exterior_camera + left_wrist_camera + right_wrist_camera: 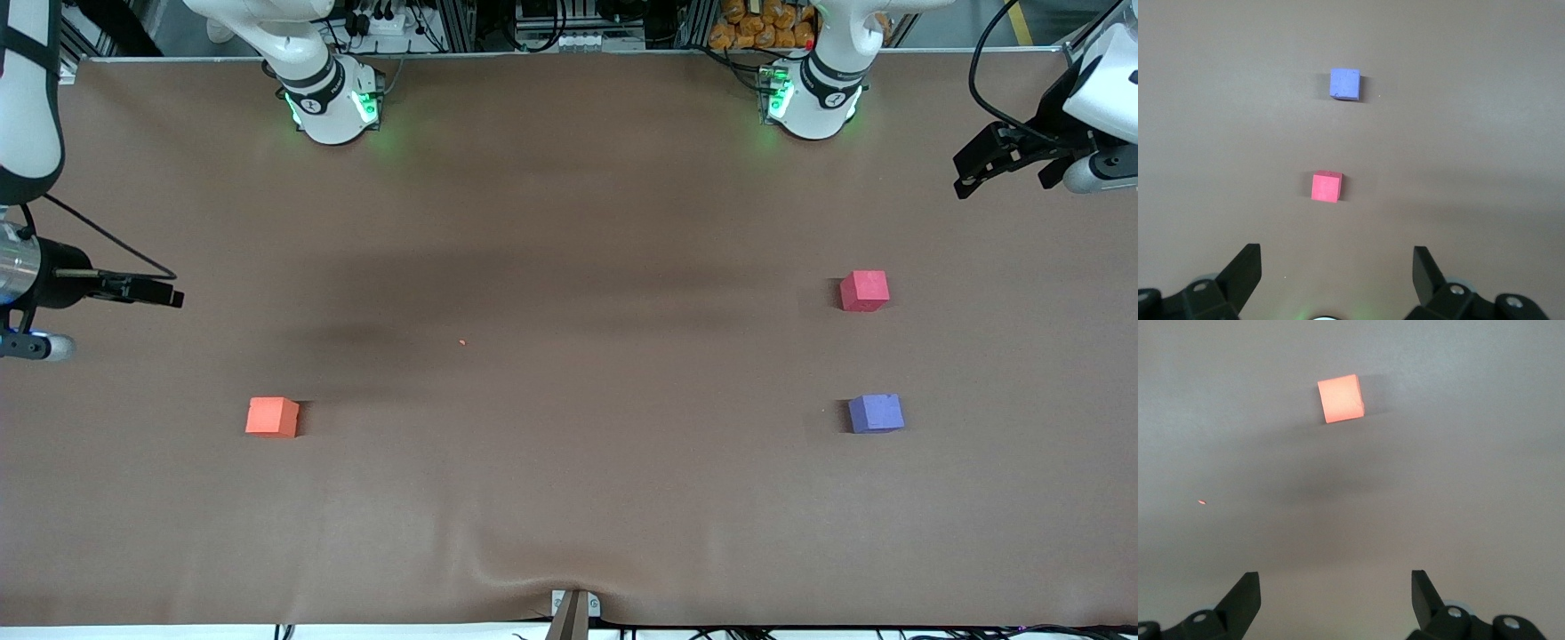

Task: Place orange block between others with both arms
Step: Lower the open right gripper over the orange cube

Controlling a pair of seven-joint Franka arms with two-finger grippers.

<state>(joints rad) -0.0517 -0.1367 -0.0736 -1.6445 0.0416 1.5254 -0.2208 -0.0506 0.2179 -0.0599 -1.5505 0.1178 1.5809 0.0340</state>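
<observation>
Brown cloth table, three small blocks laid out, nothing picked up yet.

The small soft orange cube (272, 417) sits alone toward the right arm's end, well apart from the red-pink cube (864, 291) and purple-blue cube (876, 413). Both the left gripper (1337, 270) and right gripper (1335, 590) are spread wide and hold nothing. The neighbours could be bumped in their narrow gap. Only a tiny orange crumb (461, 342) lies between.

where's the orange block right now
The orange block sits alone on the table toward the right arm's end, apart from the red-pink cube and purple cube.
</observation>
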